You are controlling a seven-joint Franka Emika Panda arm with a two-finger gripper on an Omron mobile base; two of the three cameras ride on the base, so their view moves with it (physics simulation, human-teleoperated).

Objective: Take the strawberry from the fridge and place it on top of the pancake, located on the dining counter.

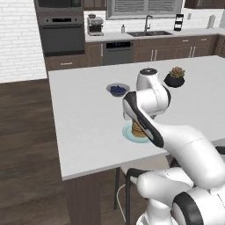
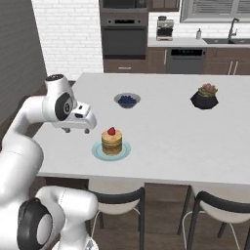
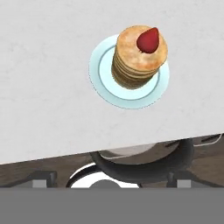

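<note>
Strawberry [image 3: 148, 40] sits atop pancake [image 3: 139, 57] on plate [image 3: 101, 85]; fingers [image 3: 112, 179] wide open, empty. Lift straight up, clear of table [image 2: 161, 122].

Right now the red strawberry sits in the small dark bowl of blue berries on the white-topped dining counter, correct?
No. The red strawberry sits on the golden-brown pancake stack on the white-topped dining counter, not in the bowl, as the right base view shows.
</note>
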